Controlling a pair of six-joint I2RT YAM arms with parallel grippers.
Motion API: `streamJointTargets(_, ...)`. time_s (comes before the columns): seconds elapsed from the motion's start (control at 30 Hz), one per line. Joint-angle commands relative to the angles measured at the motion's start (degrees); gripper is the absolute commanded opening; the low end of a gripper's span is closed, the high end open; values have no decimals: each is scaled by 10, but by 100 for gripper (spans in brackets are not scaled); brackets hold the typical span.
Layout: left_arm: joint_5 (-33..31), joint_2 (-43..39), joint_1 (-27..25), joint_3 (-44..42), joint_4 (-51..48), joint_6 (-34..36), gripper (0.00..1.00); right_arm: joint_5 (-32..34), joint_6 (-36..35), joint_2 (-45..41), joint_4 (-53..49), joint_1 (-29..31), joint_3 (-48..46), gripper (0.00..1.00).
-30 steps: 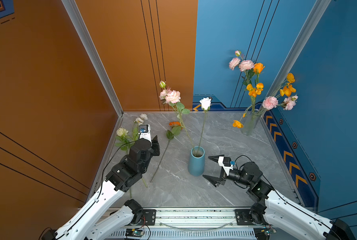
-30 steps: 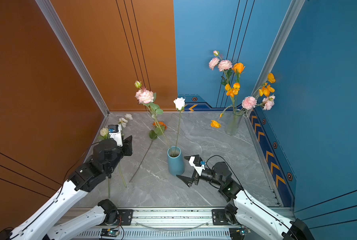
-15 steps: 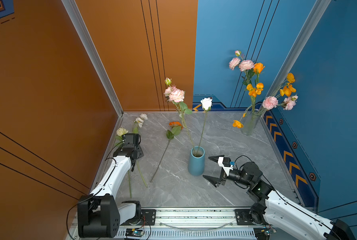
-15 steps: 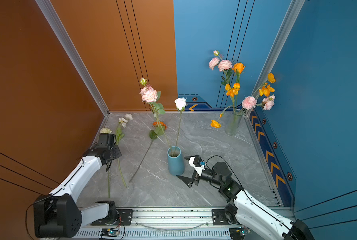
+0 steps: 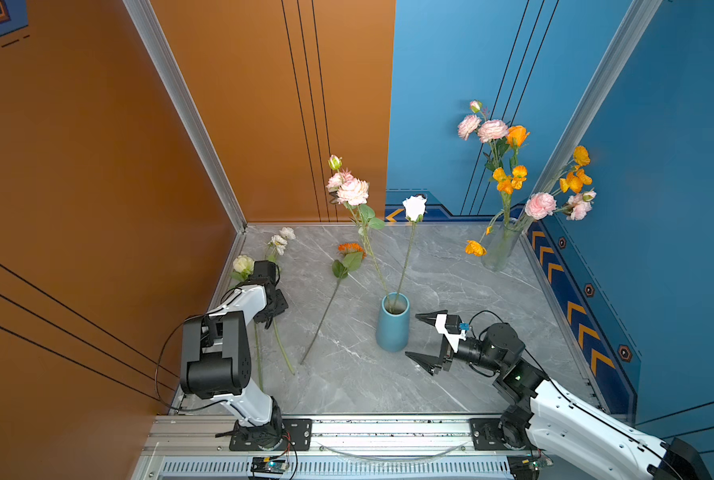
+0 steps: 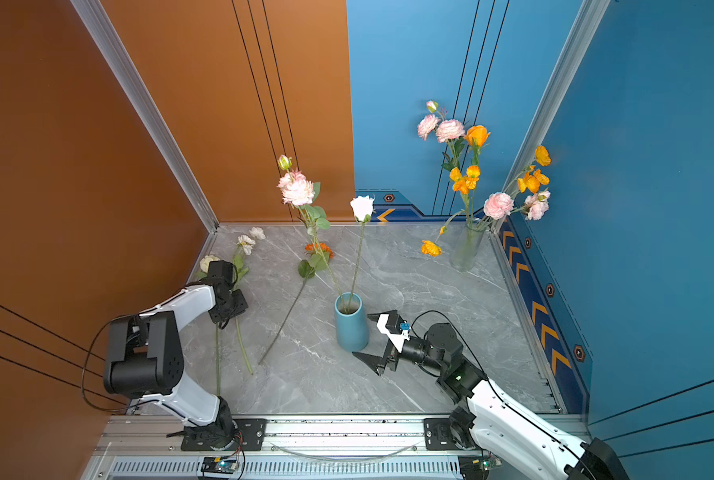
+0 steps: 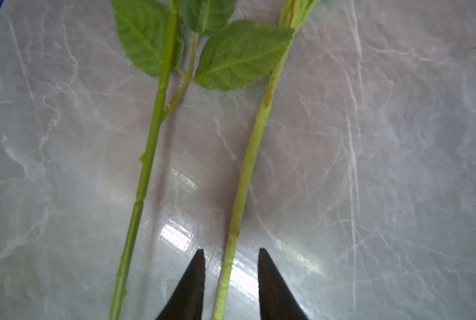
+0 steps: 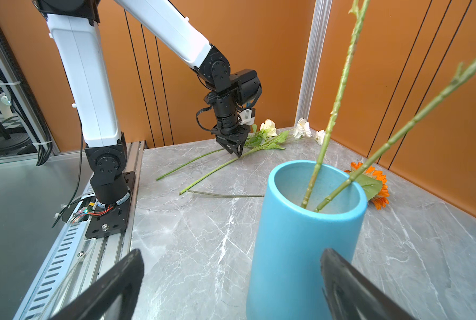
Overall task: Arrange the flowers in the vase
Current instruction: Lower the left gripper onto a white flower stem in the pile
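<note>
We see the left gripper (image 7: 231,250) low over the grey marble-patterned tabletop (image 7: 369,166). Its black jaws are parted and straddle a pale green stem (image 7: 247,166) without touching it, so it grasps nothing. A darker leafy stem (image 7: 148,155) lies just beside.

In a top view, white daisies (image 5: 278,242), a cream rose (image 5: 243,263) and the orange sunflower (image 5: 350,248) lie flat. The matte blue cylindrical vase (image 5: 392,332) holds a pink-bloomed spray (image 5: 352,191) and a white rose (image 5: 414,208). The right gripper (image 5: 412,336) hangs spread wide just beside it, empty.

A clear glass vase (image 5: 498,249) of pink and orange blooms stands in the far corner, near orange chevrons (image 5: 574,311).
</note>
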Motion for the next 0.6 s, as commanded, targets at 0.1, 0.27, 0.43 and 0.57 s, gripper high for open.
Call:
streamJointTargets(0.1, -9, 28, 1, 25, 3, 12, 33, -11, -3, 4, -8, -1, 15, 100)
streamJointTargets(0.27, 6, 43, 1, 34, 3, 16, 32, -10, -3, 4, -8, -2, 14, 100)
streamJointTargets(0.43, 20, 53, 2, 38, 3, 19, 29, -11, -4, 6, -8, -1, 15, 100)
streamJointTargets(0.57, 29, 63, 5, 38, 0, 18, 28, -10, -3, 2, -9, -2, 15, 100)
